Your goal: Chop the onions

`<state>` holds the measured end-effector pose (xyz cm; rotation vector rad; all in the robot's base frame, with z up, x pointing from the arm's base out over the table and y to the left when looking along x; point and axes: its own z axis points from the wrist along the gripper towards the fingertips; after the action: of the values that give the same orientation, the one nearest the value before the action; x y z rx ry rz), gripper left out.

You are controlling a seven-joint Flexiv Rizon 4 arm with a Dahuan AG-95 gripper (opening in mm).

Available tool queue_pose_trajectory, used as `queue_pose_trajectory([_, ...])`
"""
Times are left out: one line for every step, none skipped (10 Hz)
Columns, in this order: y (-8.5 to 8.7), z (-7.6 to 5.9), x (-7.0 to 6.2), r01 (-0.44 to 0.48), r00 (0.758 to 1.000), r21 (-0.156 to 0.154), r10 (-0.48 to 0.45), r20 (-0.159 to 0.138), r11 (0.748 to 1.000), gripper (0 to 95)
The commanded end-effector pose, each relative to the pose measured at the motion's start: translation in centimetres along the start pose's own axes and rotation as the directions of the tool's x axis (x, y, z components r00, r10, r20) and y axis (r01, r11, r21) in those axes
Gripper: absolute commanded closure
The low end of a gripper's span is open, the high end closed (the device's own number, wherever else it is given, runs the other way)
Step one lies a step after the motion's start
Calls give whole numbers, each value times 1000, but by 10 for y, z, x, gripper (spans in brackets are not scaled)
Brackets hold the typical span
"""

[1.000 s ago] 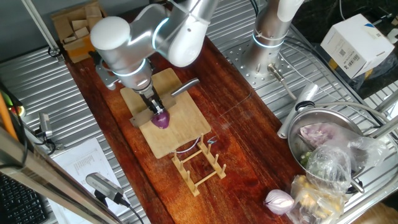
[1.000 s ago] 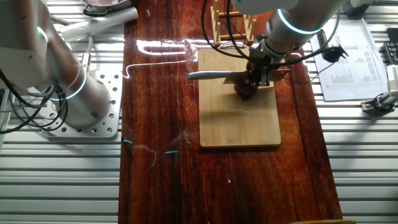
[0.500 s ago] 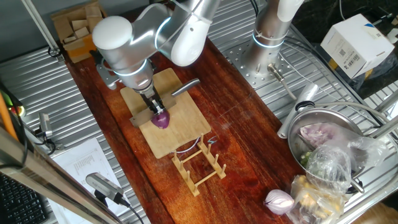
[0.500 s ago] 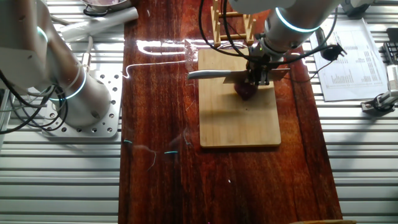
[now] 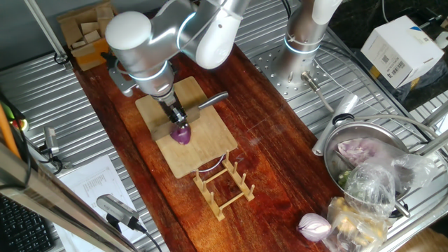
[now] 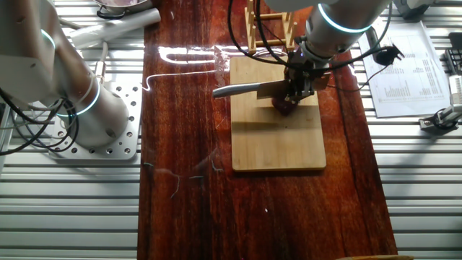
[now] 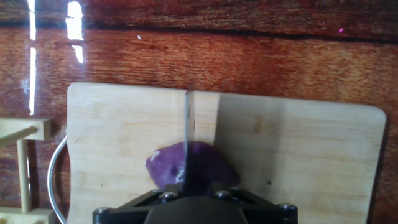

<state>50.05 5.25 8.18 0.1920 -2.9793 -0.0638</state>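
Note:
The small dark purple-red onion (image 5: 181, 134) lies on the bamboo cutting board (image 5: 203, 150); it also shows in the other fixed view (image 6: 287, 107) and in the hand view (image 7: 168, 168). My gripper (image 5: 175, 115) is shut on a knife held blade down. The blade (image 7: 189, 134) runs straight out from the hand and stands over the middle of the onion, touching or in it. The knife's handle reaches past the board's edge. The fingers themselves are in view below the silver wrist.
A wooden dish rack (image 5: 222, 185) stands just beyond the board's near end. A larger pale pink onion (image 5: 314, 225), a metal bowl (image 5: 364, 150) with bagged produce and a second arm's base (image 5: 301, 49) stand at the right. A box of wooden blocks (image 5: 87, 31) is at the back left.
My arm has risen a little, but the knife has stayed behind in the onion. The onion has stayed in place.

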Motion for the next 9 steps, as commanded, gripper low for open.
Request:
queue_pose_trajectory([2, -5, 1, 2, 1000, -1, -2, -2, 1000, 570])
queue_pose_trajectory([3, -11, 4, 3, 1000, -1, -3, -5, 1000, 570])
queue_pose_trajectory([4, -16, 8, 6, 1000, -1, -6, -5, 1000, 570])
queue_pose_trajectory([2, -25, 14, 16, 1000, -2, -16, -5, 1000, 570])
queue_pose_trajectory([2, -29, 16, 20, 1000, -3, -20, -4, 1000, 570])
queue_pose_trajectory([0, -39, 23, 29, 1000, -4, -29, -5, 1000, 570])
queue_pose_trajectory([-1, -45, 25, 36, 999, -6, -36, -4, 999, 570])
queue_pose_trajectory([-1, -52, 24, 37, 999, -5, -37, -11, 999, 570])
queue_pose_trajectory([1, -59, 19, 25, 1000, -4, -25, -16, 1000, 570])
